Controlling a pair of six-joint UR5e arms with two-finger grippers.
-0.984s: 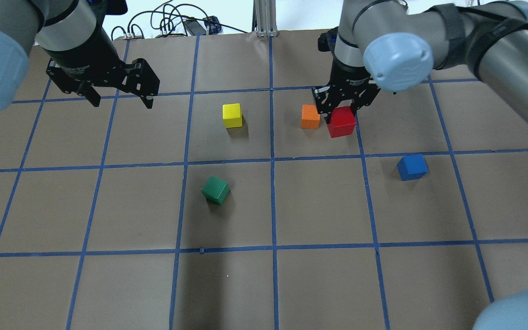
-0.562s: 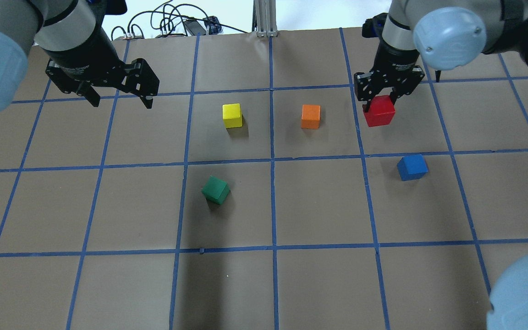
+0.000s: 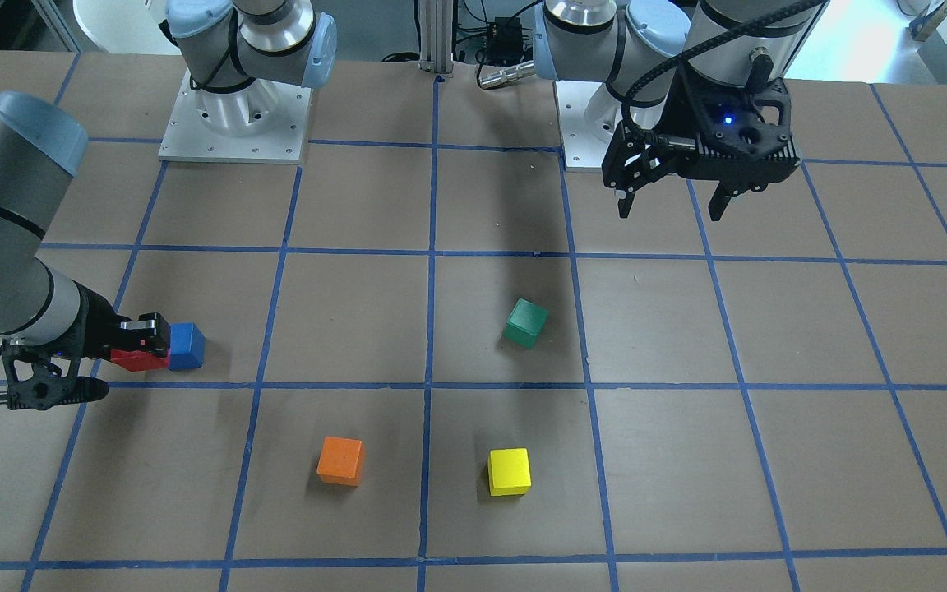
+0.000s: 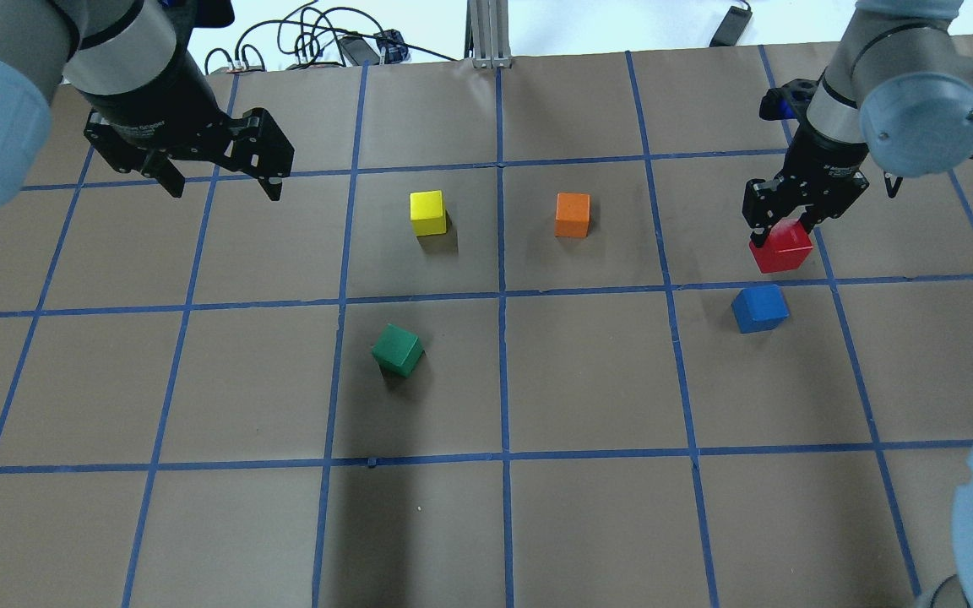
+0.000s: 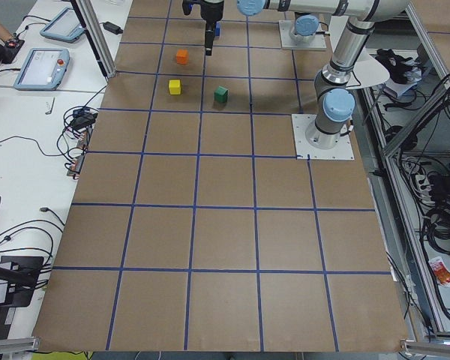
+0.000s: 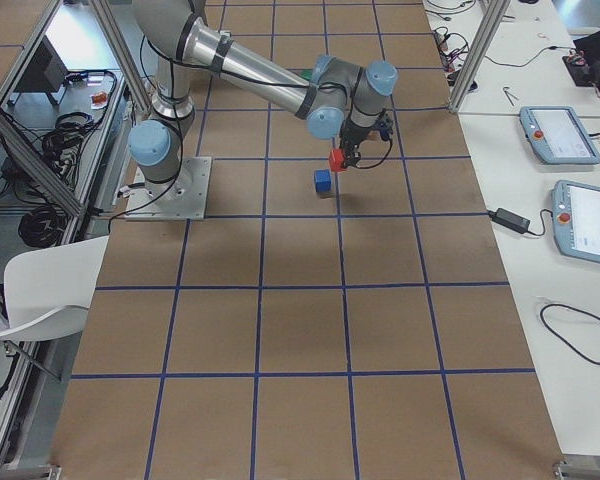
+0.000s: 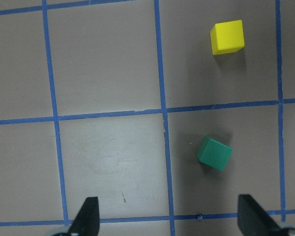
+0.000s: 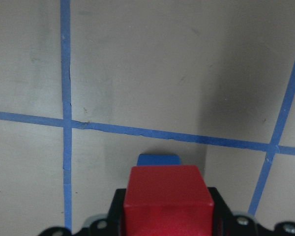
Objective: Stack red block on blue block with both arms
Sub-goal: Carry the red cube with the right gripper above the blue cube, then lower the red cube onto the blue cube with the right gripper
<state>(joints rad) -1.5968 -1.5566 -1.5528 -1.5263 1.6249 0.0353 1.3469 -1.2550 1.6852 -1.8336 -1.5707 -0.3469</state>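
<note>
My right gripper point(image 4: 782, 232) is shut on the red block point(image 4: 781, 248) and holds it above the table, just beyond and slightly right of the blue block point(image 4: 760, 307). In the front-facing view the red block point(image 3: 138, 359) sits in the right gripper point(image 3: 145, 349) right beside the blue block point(image 3: 187, 346). In the right wrist view the red block point(image 8: 168, 199) fills the bottom centre and hides most of the blue block point(image 8: 158, 160). My left gripper point(image 4: 220, 181) is open and empty, high over the far left of the table.
An orange block point(image 4: 572, 214) and a yellow block point(image 4: 427, 213) stand in the far middle squares. A green block point(image 4: 397, 350) sits turned near the centre; it also shows in the left wrist view point(image 7: 214, 153). Blue tape lines grid the brown table.
My right gripper has carried the red block to the right, away from the orange block, then toward the near side to a spot beside the blue block. The left arm has not moved.
</note>
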